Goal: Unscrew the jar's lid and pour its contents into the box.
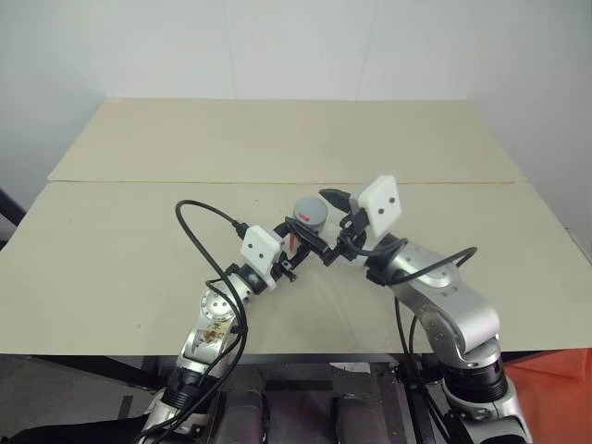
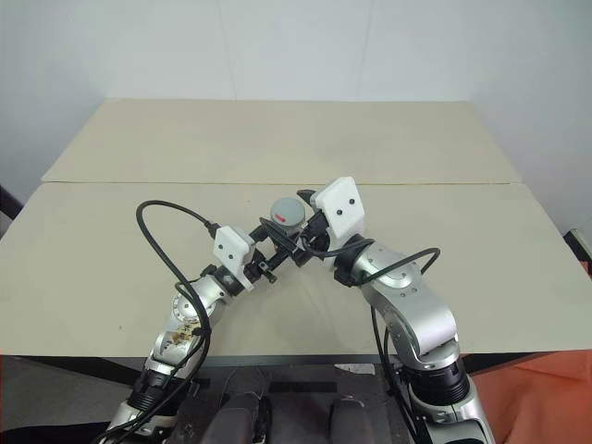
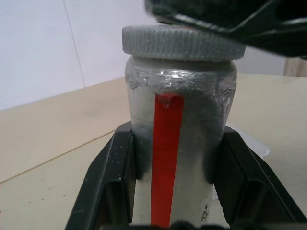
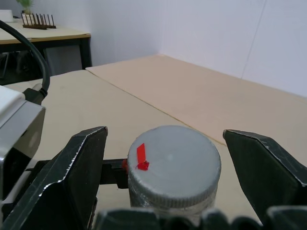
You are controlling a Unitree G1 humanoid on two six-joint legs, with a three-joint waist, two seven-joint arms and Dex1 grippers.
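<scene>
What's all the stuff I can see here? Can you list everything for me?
jar: one, silvery-grey with a red stripe, upright, held above the table between the two arms
lid: one, grey with a small red mark, on top of the jar
table: one, pale beige, two boards meeting at a seam
desk: one, with a small rack on it, against the far wall in the right wrist view
cables: several, black, looping up from both arms
left gripper: one, black fingers, shut on the jar's sides
right gripper: one, black fingers, open on either side of the lid, apart from it
</scene>
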